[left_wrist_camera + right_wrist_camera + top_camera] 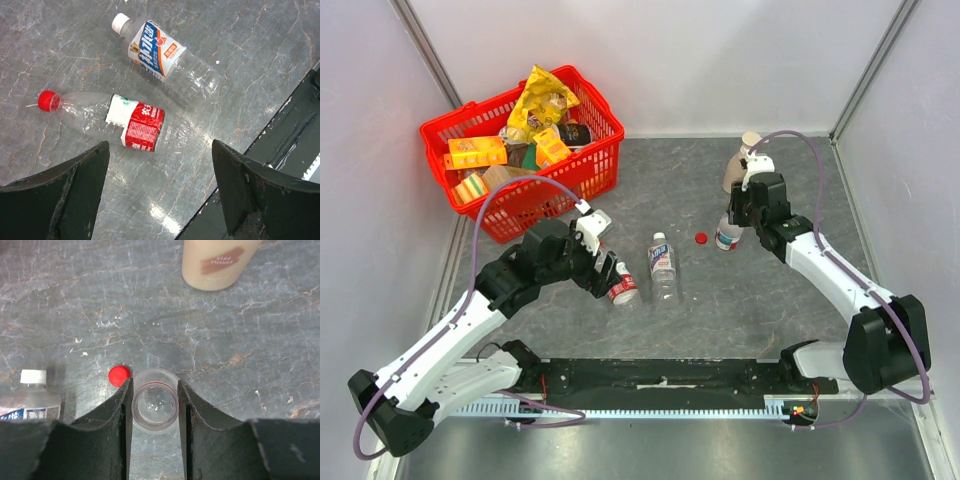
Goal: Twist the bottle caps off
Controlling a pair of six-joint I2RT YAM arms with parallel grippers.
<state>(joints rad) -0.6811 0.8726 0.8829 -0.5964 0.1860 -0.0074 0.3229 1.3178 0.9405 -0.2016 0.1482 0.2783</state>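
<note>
Bottle [155,409], upright, uncapped, pinched in right gripper [154,390]; red cap [119,375] just beside; left gripper [160,147] wide open, empty, above red-capped bottle [135,125].

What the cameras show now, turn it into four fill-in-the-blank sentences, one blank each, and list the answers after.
1. The upright bottle clamped in the right gripper has its cap ____.
2. The loose cap lying on the table beside it is ____ in colour.
3. The left gripper hangs above the red-capped bottle with its jaws ____.
4. The blue-labelled bottle lying beside that one wears a ____ cap.
Missing words: off; red; open; white.
</note>
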